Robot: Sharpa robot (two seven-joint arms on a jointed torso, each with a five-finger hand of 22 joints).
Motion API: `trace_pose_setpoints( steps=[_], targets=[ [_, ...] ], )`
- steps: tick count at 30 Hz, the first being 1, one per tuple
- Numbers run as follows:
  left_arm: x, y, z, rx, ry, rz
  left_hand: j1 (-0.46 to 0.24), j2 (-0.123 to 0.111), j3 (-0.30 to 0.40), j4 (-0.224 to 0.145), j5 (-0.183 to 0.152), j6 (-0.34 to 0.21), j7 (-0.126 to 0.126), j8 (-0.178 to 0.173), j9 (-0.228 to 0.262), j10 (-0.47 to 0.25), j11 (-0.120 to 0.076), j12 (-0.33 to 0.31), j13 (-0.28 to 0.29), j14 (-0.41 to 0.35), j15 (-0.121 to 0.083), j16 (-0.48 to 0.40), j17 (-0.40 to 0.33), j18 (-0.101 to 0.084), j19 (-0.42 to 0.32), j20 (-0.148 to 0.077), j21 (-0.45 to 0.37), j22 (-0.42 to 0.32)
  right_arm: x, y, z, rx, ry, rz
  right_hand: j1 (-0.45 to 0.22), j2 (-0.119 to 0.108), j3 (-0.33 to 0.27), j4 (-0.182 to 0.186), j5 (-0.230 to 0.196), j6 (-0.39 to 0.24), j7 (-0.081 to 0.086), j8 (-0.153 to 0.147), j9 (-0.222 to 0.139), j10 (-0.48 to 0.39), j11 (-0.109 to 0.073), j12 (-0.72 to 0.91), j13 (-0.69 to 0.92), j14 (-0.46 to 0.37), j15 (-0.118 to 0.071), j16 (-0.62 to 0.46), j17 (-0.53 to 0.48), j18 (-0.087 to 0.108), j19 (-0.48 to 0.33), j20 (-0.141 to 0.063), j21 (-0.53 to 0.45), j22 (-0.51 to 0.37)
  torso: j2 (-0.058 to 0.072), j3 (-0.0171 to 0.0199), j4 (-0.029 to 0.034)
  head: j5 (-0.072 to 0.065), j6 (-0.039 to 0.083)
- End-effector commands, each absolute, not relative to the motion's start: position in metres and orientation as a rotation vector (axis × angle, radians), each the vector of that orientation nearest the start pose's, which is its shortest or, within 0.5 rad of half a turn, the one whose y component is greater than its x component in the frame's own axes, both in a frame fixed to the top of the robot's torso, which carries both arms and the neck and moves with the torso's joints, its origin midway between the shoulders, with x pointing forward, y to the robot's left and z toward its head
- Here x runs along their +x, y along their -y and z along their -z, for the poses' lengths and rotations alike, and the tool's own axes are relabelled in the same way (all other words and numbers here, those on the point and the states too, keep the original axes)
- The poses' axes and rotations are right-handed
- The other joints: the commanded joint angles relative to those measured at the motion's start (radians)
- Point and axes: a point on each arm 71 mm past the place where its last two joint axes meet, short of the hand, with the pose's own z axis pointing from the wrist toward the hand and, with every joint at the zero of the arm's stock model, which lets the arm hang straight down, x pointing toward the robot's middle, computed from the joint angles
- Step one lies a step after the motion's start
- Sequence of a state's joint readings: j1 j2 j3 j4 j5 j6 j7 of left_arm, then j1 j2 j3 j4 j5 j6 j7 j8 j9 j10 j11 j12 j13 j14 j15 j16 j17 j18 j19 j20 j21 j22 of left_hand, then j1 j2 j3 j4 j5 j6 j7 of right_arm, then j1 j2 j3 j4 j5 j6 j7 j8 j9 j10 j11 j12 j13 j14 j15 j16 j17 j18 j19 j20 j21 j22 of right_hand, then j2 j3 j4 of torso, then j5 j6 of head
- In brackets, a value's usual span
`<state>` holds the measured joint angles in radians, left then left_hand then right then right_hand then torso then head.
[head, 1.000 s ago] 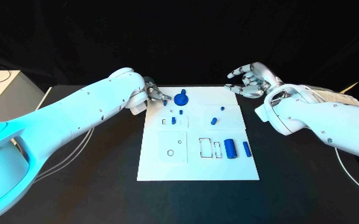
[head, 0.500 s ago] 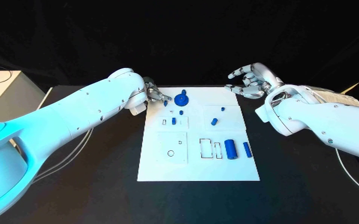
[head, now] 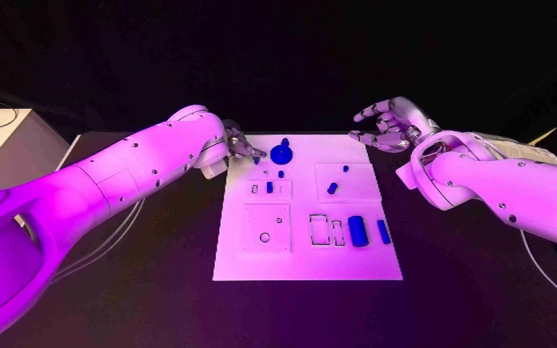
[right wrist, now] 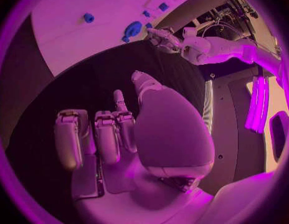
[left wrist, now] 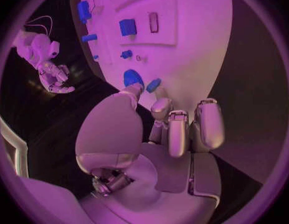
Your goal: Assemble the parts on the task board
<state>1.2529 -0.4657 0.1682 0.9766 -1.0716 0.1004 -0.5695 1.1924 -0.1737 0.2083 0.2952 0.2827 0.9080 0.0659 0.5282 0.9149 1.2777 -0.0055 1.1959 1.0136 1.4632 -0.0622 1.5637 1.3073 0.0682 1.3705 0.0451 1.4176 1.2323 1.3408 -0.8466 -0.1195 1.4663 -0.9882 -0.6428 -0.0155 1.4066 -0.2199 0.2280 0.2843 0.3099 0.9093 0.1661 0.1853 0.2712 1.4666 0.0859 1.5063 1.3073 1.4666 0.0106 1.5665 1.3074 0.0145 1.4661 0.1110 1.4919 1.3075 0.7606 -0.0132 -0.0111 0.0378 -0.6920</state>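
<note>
Head view: early going on the task board point(head: 307, 263).
Left hand point(head: 241, 148) reaches for a small blue peg point(head: 257, 158) beside the round blue part point(head: 281, 154); right hand point(head: 389, 125) hovers spread, empty; blue pieces point(head: 357, 230) lie loose, slots unfilled.

The left hand point(head: 241, 149) is reaching for a small blue part point(head: 257, 159) at the task board's point(head: 307, 259) far left corner; the right hand point(head: 389, 125) is hovering with fingers spread beyond its far right corner.

A white task board point(head: 304, 263) lies flat mid-table, small blue parts point(head: 357, 230) scattered across its upper half.
</note>
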Motion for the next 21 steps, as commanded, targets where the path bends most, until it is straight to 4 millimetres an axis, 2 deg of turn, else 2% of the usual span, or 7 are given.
trace_pose_setpoints(
  steps=[1, 10, 15, 19, 21],
  targets=[
    [0.591, -0.1851, 0.166, -0.499, -2.123, 0.396, 0.01, 0.0, -0.001, -0.002, -0.001, 0.002, -0.004, 0.005, 0.002, 0.002, -0.003, 0.005, -0.001, 0.105, -0.001, 0.004, 0.258, 0.007, 0.003, -0.001, 0.006, 0.001, 0.5145, 0.2348, 0.1311, 0.311, -1.389, -0.762, -0.011, 0.002, 0.0, 0.002, 0.003, -0.006, 0.0, 0.005, 0.001, 0.037, -0.003, -0.002, 0.206, 0.1, -0.005, -0.003, 0.246, 0.008, 0.069, -0.005, 0.0, 0.195, 0.0, 0.0001, -0.0004, 0.001, -0.001],
    [0.5908, -0.1851, 0.166, -0.5, -2.125, 0.399, 0.035, 0.005, 0.011, -0.002, 0.005, -0.001, -0.004, 0.006, 0.0, -0.001, -0.003, 0.004, -0.004, 0.105, -0.002, 0.003, 0.256, 0.007, 0.001, -0.002, 0.005, 0.0, 0.5146, 0.2348, 0.1313, 0.312, -1.39, -0.761, -0.011, 0.002, 0.0, 0.002, 0.003, -0.006, 0.0, 0.005, 0.001, 0.037, -0.003, -0.002, 0.206, 0.1, -0.005, -0.003, 0.246, 0.008, 0.069, -0.005, 0.0, 0.195, 0.0, -0.0001, -0.0001, 0.001, -0.002],
    [0.5907, -0.1846, 0.1661, -0.502, -2.126, 0.403, 0.058, 0.012, 0.043, -0.001, 0.007, -0.003, -0.006, 0.006, -0.004, -0.003, -0.005, 0.004, -0.007, 0.105, -0.003, 0.003, 0.257, 0.007, 0.001, -0.003, 0.005, 0.002, 0.5147, 0.2346, 0.1313, 0.311, -1.391, -0.761, -0.011, 0.002, 0.001, 0.002, 0.004, -0.006, 0.0, 0.006, 0.002, 0.038, -0.004, -0.001, 0.207, 0.1, -0.005, -0.003, 0.246, 0.008, 0.069, -0.005, 0.0, 0.195, 0.0, 0.0002, -0.0007, 0.001, -0.002],
    [0.5908, -0.1847, 0.166, -0.51, -2.124, 0.408, 0.075, 0.011, 0.121, -0.001, 0.008, -0.003, -0.007, 0.008, -0.009, -0.005, -0.007, 0.005, -0.01, 0.105, -0.004, 0.004, 0.258, 0.007, 0.001, -0.004, 0.006, 0.003, 0.5148, 0.2346, 0.1313, 0.311, -1.391, -0.76, -0.011, 0.002, 0.001, 0.002, 0.004, -0.006, 0.0, 0.006, 0.002, 0.038, -0.004, -0.001, 0.207, 0.1, -0.005, -0.003, 0.246, 0.008, 0.069, -0.005, 0.0, 0.195, -0.001, 0.0001, -0.0007, 0.001, -0.004],
    [0.5908, -0.1846, 0.166, -0.516, -2.123, 0.412, 0.081, 0.0, 0.197, -0.001, 0.008, -0.004, -0.009, 0.016, -0.007, -0.005, -0.009, 0.007, -0.012, 0.106, -0.006, 0.004, 0.259, 0.007, 0.002, -0.005, 0.006, 0.005, 0.5149, 0.2347, 0.1314, 0.311, -1.391, -0.76, -0.011, 0.002, 0.001, 0.002, 0.004, -0.006, 0.0, 0.006, 0.002, 0.038, -0.004, -0.001, 0.207, 0.1, -0.005, -0.003, 0.246, 0.008, 0.069, -0.005, 0.0, 0.195, 0.0, -0.0001, 0.0, 0.001, -0.004]
  ],
)
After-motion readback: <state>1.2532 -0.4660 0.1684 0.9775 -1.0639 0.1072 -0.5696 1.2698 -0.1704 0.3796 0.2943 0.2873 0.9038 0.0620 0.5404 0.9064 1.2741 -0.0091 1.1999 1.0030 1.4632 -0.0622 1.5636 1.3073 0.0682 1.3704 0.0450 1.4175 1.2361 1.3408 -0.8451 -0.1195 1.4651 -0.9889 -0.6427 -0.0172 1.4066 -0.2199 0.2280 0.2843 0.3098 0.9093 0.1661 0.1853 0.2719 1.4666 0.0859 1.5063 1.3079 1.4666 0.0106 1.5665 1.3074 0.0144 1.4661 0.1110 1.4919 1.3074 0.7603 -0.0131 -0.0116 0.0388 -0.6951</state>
